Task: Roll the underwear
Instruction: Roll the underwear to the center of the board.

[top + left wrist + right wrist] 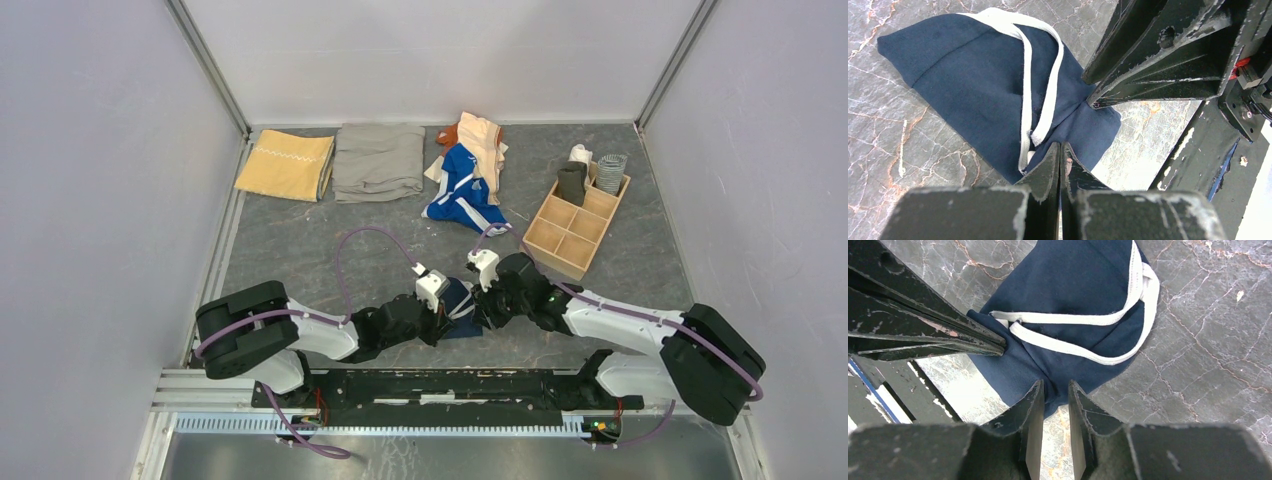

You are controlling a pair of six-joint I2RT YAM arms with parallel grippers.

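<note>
One navy brief [462,298] between left pincer [1060,146], right pincer [1055,383]

Your navy underwear [973,85] is soft, matt knit cloth with a smoother white trim along its edges. The table [888,150] under it is a smooth grey marbled surface with a faint sheen. On your left gripper [1059,146] and right gripper [1055,385], the fingers are hard matt black, their coating chipped and scuffed pale at the edges. The divided box [578,225] is bare pale wood.
</note>
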